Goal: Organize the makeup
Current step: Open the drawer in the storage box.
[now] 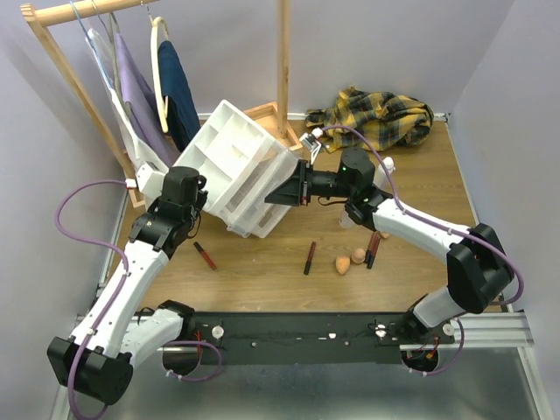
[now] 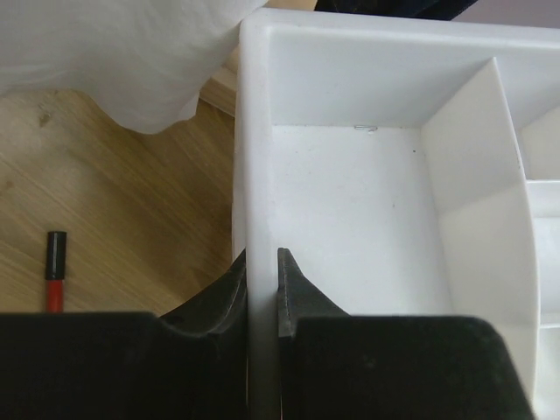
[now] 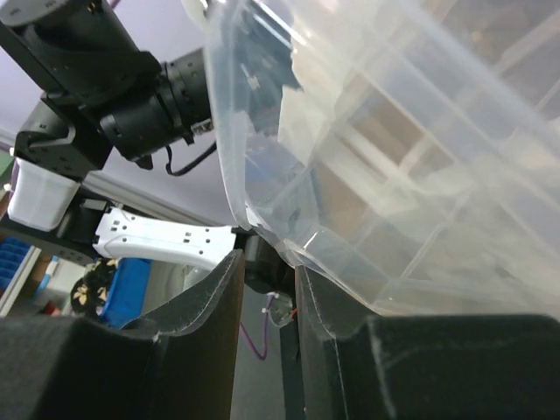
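Even diffuse light, soft faint shadows, top view sharp, 2 wrist views softer (near foreground blurred)

The tray [image 1: 236,166] is tilted between both arms, its left wall between the left jaws and its right edge beside the right jaws. On the bench [image 1: 262,293], one stick [image 1: 205,255] lies nearer than the left jaws. Two sticks [image 1: 309,257] [image 1: 374,248] and two sponges [image 1: 342,264] [image 1: 359,255] lie nearer than the right jaws. The cloth [image 1: 385,118] lies behind them.

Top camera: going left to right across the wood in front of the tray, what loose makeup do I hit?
In front of the white tray: red stick → dark-red stick → nearer peach sponge → farther peach sponge → black-and-red stick.
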### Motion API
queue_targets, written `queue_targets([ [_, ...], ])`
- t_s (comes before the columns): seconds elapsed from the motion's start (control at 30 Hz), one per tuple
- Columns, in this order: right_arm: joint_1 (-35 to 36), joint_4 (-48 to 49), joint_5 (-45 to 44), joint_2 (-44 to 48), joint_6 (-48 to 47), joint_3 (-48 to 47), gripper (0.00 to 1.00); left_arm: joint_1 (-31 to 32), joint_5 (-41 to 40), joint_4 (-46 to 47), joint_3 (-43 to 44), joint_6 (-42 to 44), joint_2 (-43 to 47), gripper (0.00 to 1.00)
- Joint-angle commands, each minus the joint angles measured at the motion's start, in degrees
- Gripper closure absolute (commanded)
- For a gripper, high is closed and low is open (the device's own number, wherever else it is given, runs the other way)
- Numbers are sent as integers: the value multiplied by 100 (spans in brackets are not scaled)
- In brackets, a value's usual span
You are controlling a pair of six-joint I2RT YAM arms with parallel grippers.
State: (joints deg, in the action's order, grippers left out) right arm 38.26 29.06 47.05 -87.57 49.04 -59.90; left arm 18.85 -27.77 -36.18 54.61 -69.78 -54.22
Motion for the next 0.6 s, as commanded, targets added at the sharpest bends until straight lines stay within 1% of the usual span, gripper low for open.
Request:
queue_targets([
  [0.0,112,1452,402,258,413,452,63,101,-1257,288,190,438,192,100],
  [0.1,103,1927,393,162,615,655,63,180,-1467,121,234,684,227,100],
  [0.27,103,2621,192,30,757,1102,62,312,-1802,120,217,1035,263,100],
  [0.57,76,2438,-73,3,317,1375,61,813,-2285,270,269,1352,-141,100],
])
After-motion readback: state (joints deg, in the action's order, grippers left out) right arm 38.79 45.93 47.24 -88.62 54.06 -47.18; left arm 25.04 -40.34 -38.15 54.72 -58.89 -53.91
